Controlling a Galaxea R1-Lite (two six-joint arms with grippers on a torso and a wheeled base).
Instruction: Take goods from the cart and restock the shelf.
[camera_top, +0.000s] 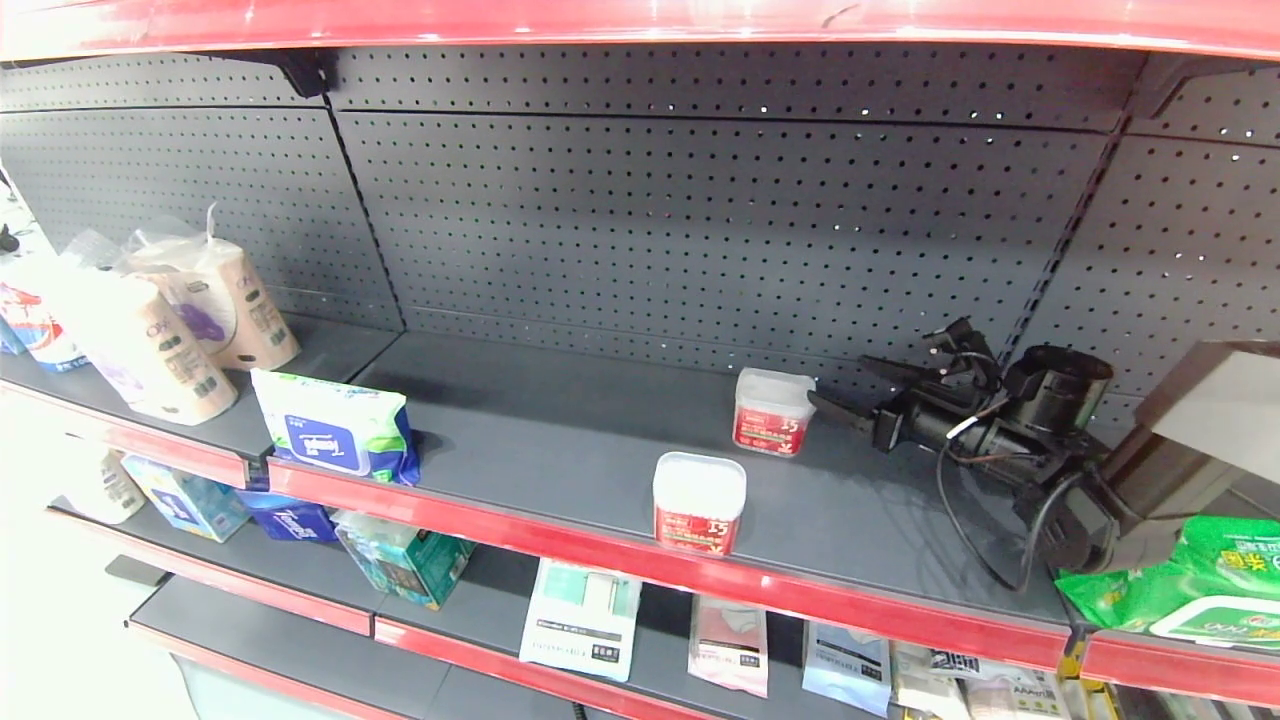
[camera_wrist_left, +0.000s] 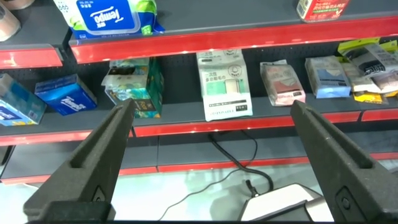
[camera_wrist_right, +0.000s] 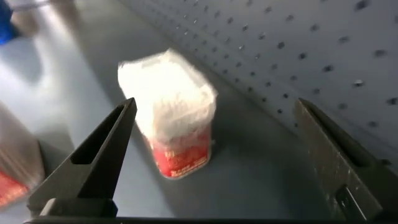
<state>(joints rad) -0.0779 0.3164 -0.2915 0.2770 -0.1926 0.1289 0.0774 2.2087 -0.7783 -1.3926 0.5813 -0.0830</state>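
Right wrist view: right end effector (camera_wrist_right: 214, 104) gapes open, white tub (camera_wrist_right: 171, 109) standing free on the shelf (camera_wrist_right: 267, 183) ahead; placement seems done, next retreat straight without nudging it.

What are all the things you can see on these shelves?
tubs: 2, white with red labels, middle shelf, one at the front edge, one farther back
wipes pack: 1, blue and green, middle shelf, front left
wrapped rolls: 2, beige, left section
green packs: at least 2, far right
packets: several, mixed colours, lower shelf
right end effector: black, open, at the rear tub
left end effector: black, open, facing the lower shelf
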